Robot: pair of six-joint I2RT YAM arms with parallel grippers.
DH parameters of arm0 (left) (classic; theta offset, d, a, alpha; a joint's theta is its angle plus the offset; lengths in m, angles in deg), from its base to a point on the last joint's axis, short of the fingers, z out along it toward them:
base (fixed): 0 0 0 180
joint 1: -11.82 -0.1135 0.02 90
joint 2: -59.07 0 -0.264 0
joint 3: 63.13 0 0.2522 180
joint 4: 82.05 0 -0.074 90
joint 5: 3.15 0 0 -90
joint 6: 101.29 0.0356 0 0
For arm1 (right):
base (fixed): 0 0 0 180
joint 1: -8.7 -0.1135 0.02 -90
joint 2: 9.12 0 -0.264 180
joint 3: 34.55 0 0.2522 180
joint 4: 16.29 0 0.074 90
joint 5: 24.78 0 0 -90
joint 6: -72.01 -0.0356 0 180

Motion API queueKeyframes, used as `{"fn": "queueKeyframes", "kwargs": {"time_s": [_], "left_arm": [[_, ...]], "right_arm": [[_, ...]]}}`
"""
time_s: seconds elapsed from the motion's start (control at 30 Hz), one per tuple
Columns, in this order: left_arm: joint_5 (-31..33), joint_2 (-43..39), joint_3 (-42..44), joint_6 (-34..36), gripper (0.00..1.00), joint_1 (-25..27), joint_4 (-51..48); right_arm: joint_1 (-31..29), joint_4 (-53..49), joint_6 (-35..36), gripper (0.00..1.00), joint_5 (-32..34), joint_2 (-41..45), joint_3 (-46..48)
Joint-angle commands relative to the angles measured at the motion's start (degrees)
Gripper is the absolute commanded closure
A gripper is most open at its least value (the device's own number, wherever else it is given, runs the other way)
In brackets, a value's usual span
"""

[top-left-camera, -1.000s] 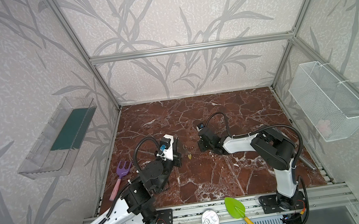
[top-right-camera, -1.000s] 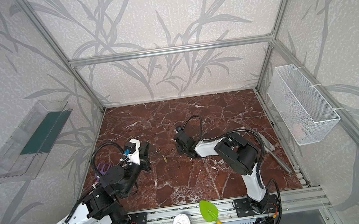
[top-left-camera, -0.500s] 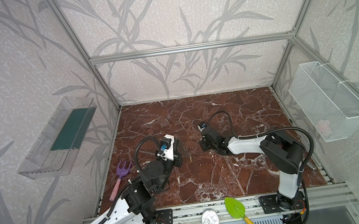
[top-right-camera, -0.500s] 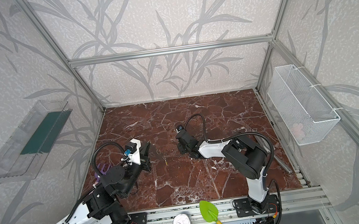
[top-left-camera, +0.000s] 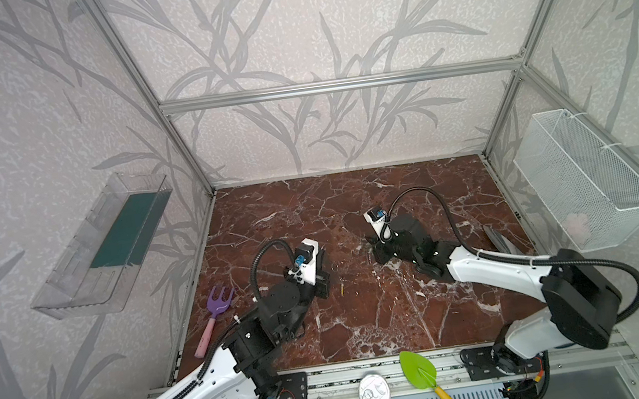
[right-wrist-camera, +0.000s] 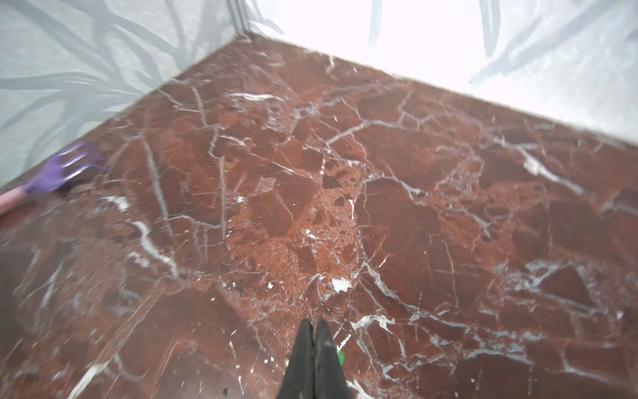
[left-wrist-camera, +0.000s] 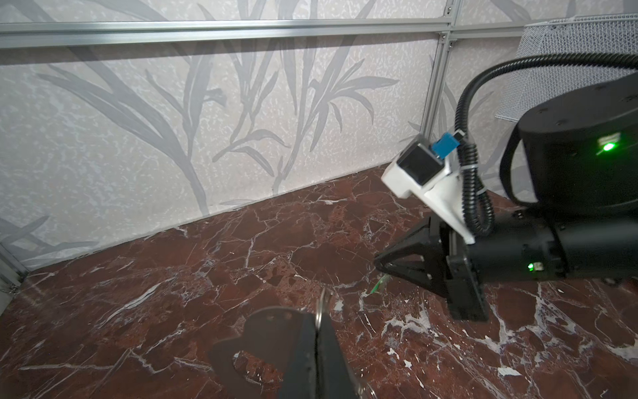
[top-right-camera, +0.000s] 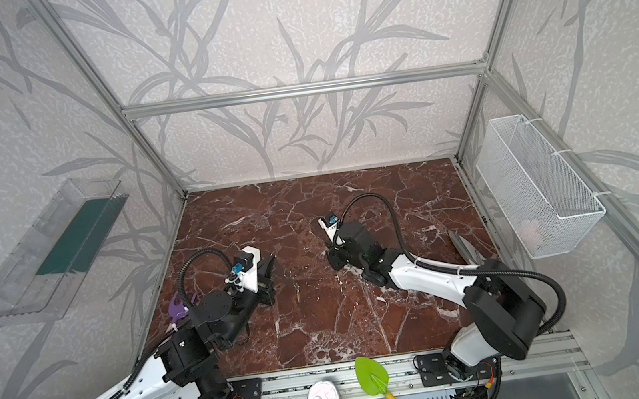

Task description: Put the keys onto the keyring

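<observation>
In the left wrist view my left gripper (left-wrist-camera: 319, 312) is shut on a thin silvery wire ring (left-wrist-camera: 323, 301) that sticks out past its fingertips. The dark grey D-shaped keyring (left-wrist-camera: 257, 330) lies against the side of those fingers, its small holes near the tips. In both top views this gripper (top-left-camera: 322, 252) (top-right-camera: 273, 257) sits left of centre. My right gripper (right-wrist-camera: 314, 324) (top-left-camera: 373, 247) (left-wrist-camera: 377, 264) is shut, with nothing visible in the slit. The green-tagged key (right-wrist-camera: 341, 349) (left-wrist-camera: 379, 285) lies just beside and under its fingers. A thin yellow sliver, the yellow-tagged key (top-left-camera: 341, 288) (top-right-camera: 299, 294), rests on the marble floor between the arms.
A purple fork toy (top-left-camera: 220, 301) (right-wrist-camera: 65, 169) lies by the left wall. A grey metal trowel lies near the right edge. A green shovel (top-left-camera: 417, 368) and a silvery lid (top-left-camera: 372, 388) sit on the front rail. A wire basket (top-left-camera: 584, 182) and a clear bin (top-left-camera: 106, 245) hang on the side walls.
My right arm has stretched out, its elbow swinging to the right, and its gripper has drifted slightly right and back. The left arm has moved slightly right.
</observation>
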Motion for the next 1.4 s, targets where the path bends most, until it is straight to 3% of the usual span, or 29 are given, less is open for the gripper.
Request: {"fn": "queueKeyframes", "kwargs": {"time_s": [0.0, 0.27, 0.6, 0.9, 1.37], "left_arm": [[-1.77, 0.71, -1.69, -1.33, 1.00, 0.14, 2.32], [-4.18, 3.15, -1.69, -1.35, 1.00, 0.15, 4.94], [-9.93, 3.86, -1.08, -1.32, 1.00, 0.22, 8.92], [-12.25, 5.56, -1.43, -1.43, 1.00, 0.23, 9.83], [-15.22, 9.05, -1.60, -1.61, 1.00, 0.23, 13.05]], "right_arm": [[0.66, 1.03, 6.16, 1.00, -8.71, 6.42, 1.49], [1.61, -2.68, 10.38, 1.00, -23.09, 16.94, 2.33], [1.61, -3.24, 10.12, 1.00, -36.38, 19.38, 0.62], [1.61, -0.59, 7.14, 1.00, -36.73, 17.43, 0.37], [1.22, 8.89, -4.01, 1.00, -32.02, 14.44, -0.10]]}}
